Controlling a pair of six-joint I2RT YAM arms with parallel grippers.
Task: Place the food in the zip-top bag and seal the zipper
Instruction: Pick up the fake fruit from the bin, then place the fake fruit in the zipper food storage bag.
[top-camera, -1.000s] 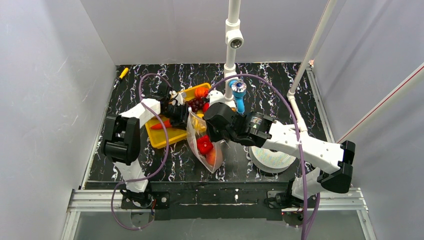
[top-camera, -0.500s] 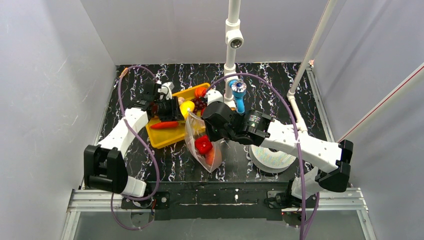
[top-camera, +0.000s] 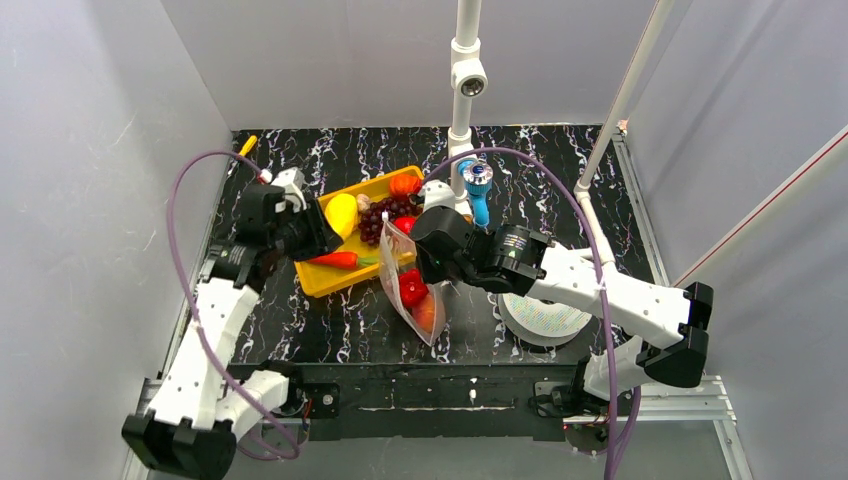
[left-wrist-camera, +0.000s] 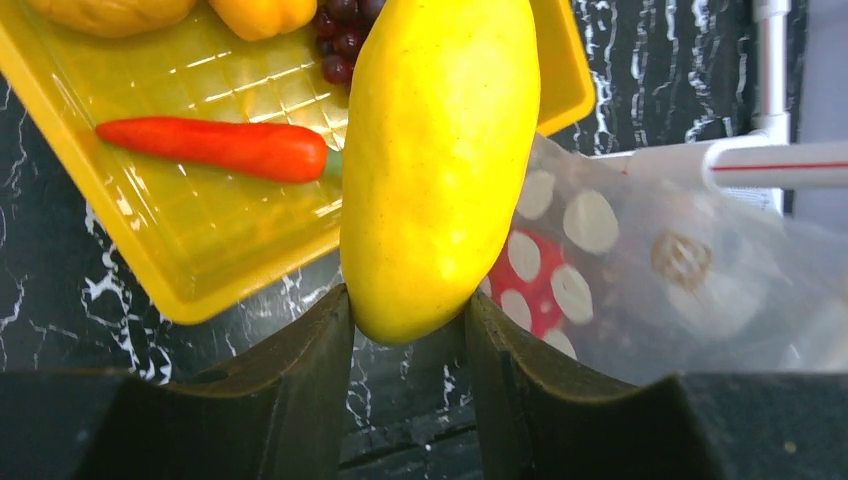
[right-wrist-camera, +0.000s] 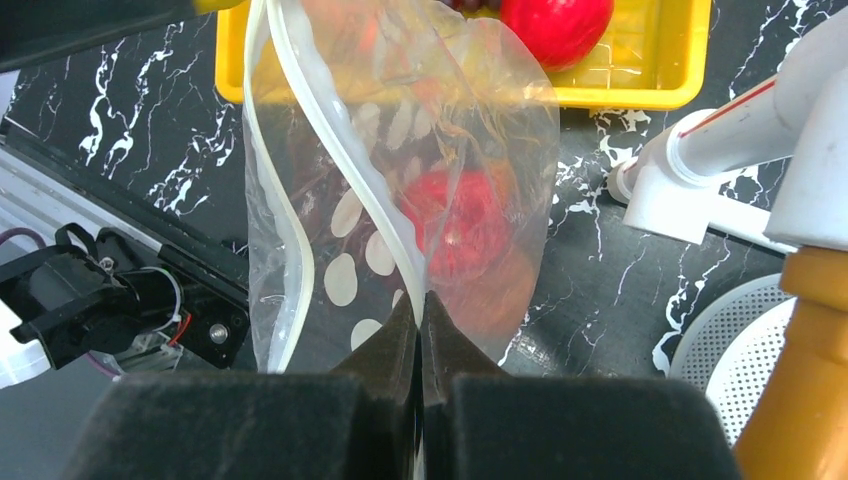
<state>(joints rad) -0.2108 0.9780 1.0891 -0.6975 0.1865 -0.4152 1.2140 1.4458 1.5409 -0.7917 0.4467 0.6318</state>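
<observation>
Hold, left: left gripper (left-wrist-camera: 408, 310) is clamped on the lower end of a yellow fruit (left-wrist-camera: 440, 160); both fingers press its sides.
Hold, right: right gripper (right-wrist-camera: 421, 305) is pinched together on the bag (right-wrist-camera: 400, 150) at the zipper (right-wrist-camera: 352, 170), keeping one lip raised.
Position of fruit: above the left part of the tray (left-wrist-camera: 200, 230), clear of the chili (left-wrist-camera: 215, 147) and grapes (left-wrist-camera: 340, 40).
Key relation: the bag mouth lies to the right of the fruit, just beside the tray edge; the left arm alone is free to deliver.
Long axis: the fruit runs straight out from the fingers, so it probably has to enter the mouth tip first.
Bag contents: red pepper (right-wrist-camera: 455, 215) and, lower down, a peach (top-camera: 425, 315).
Unclear: how wide the mouth gapes; the second lip is hard to separate from glare.
Hidden: the right fingers lie under the wrist in the top view; the bag's lower end is cut off in the left wrist view.
</observation>
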